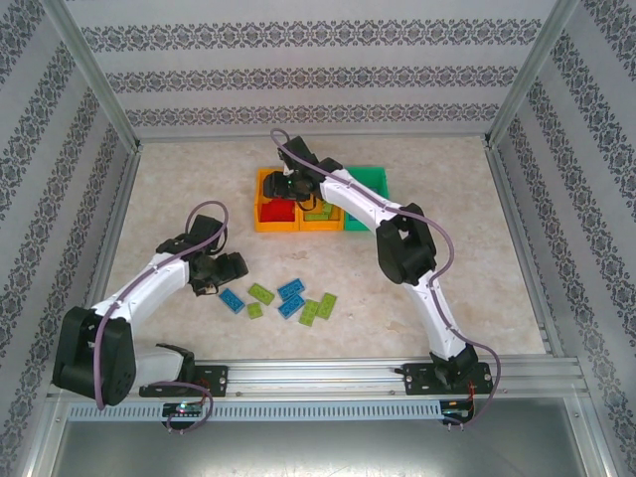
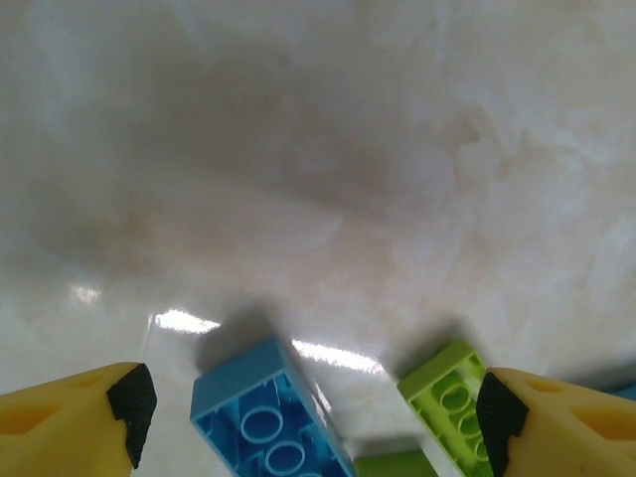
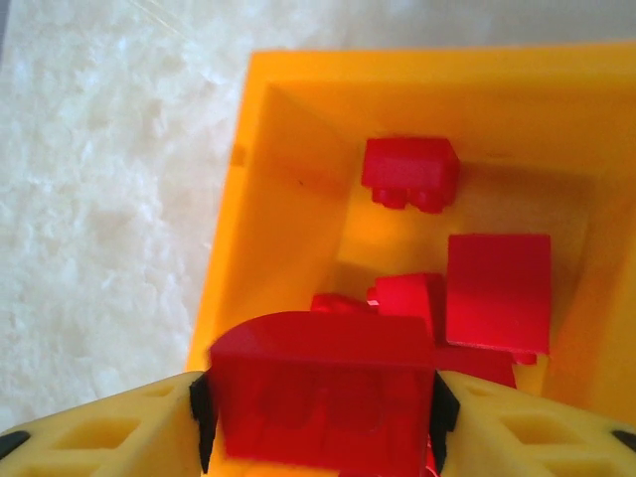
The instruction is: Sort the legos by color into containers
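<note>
1. The table [image 1: 179,179] is carrying everything. The bins [image 1: 260,202] are sitting in a row near the middle of its far edge.
2. The right gripper [image 3: 320,417] is hanging over the left orange bin [image 3: 288,149]. It is pinching a red lego [image 3: 318,358] between its pads. More red legos are lying in the bin right under it, so I think a drop comes next.
3. The left gripper [image 2: 313,407] is pointing down at the table near the left end of the loose legos [image 1: 293,298], close to the near edge. Its fingers are spread wide and holding nothing.
4. A blue lego [image 2: 263,417] is lying between those fingers, closer to the left one. Its long side is running slanted, away from the camera, so the fingers would probably be squeezing across its short side.
5. A green lego [image 2: 447,393] is lying just inside the right finger and could get in the way.
6. The left arm is much nearer to these loose legos.
</note>
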Controlling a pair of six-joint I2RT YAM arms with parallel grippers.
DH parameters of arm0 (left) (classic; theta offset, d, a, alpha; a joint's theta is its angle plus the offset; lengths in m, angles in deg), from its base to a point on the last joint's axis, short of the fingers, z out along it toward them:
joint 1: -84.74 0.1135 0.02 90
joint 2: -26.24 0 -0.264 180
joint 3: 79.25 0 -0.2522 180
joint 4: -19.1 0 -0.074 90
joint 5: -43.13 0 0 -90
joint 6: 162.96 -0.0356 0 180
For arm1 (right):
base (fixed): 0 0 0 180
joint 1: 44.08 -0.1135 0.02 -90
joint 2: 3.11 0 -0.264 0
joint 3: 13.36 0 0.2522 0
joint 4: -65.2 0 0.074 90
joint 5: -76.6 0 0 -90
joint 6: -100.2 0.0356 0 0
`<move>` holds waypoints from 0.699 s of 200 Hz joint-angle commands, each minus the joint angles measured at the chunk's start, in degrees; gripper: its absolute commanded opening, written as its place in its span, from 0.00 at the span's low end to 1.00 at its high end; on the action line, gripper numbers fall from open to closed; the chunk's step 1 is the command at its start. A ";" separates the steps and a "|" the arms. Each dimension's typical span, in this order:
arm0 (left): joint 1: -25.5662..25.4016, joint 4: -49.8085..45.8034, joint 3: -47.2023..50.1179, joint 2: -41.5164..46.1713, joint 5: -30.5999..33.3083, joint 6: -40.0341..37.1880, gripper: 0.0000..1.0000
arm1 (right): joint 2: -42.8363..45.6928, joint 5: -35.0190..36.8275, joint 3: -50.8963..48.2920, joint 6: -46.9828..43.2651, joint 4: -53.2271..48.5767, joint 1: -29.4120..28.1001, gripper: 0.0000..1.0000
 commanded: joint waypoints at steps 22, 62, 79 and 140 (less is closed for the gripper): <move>-0.38 -1.36 1.77 2.41 -2.80 6.32 0.90 | -2.65 -1.68 2.53 1.14 -0.99 0.97 0.71; -1.40 -2.18 2.73 2.07 -3.79 9.18 0.91 | -1.28 -3.28 2.02 1.15 0.30 0.75 0.73; -1.77 -3.00 3.78 3.07 -3.72 10.49 0.91 | -0.25 -3.37 1.52 1.21 0.85 0.63 0.74; -2.90 -0.17 6.10 2.10 -3.04 14.26 0.86 | 4.28 -4.79 -2.47 2.20 2.96 0.68 0.75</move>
